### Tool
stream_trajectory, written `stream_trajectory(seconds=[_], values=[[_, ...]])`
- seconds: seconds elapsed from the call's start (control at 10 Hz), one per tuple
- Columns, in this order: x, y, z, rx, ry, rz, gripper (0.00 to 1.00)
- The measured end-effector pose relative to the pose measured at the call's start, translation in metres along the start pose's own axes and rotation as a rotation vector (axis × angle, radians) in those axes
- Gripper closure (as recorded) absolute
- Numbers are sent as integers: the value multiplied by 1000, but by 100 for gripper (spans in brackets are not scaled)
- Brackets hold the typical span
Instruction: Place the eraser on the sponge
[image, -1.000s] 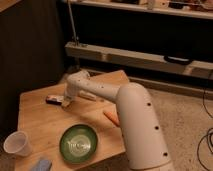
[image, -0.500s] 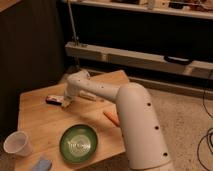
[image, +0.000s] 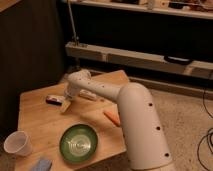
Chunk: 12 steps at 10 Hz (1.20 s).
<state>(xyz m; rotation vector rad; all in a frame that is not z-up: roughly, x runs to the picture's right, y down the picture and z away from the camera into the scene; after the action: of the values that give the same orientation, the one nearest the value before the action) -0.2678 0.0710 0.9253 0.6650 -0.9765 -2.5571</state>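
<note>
The eraser (image: 53, 99), a small dark flat block with a pale patch, lies on the wooden table (image: 40, 120) near its far left side. My gripper (image: 65, 105) hangs at the end of the white arm (image: 135, 120), just to the right of the eraser and low over the tabletop. Whether it touches the eraser I cannot tell. The sponge (image: 42, 164), a light blue block, sits at the table's front edge, cut off by the bottom of the view and far from the gripper.
A green plate (image: 79, 142) rests at the front middle of the table. A white paper cup (image: 17, 143) stands at the front left. An orange stick (image: 112, 118) lies beside the arm. Shelving and a metal rail (image: 135, 56) run behind the table.
</note>
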Motion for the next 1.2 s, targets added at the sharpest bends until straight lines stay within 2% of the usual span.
stream_trajectory(seconds=[0.1,0.4,0.6,0.8,0.9,1.1,1.2], values=[[11,-5,-14,26,19,-8,20],[58,-22,-72,95,75,-40,20],[80,-33,-96,110,82,-66,20],[90,-36,-115,79,75,-72,20],[90,-36,-115,62,72,-76,20],[79,-33,-108,0,67,-73,20],[68,-30,-97,-35,62,-69,20]])
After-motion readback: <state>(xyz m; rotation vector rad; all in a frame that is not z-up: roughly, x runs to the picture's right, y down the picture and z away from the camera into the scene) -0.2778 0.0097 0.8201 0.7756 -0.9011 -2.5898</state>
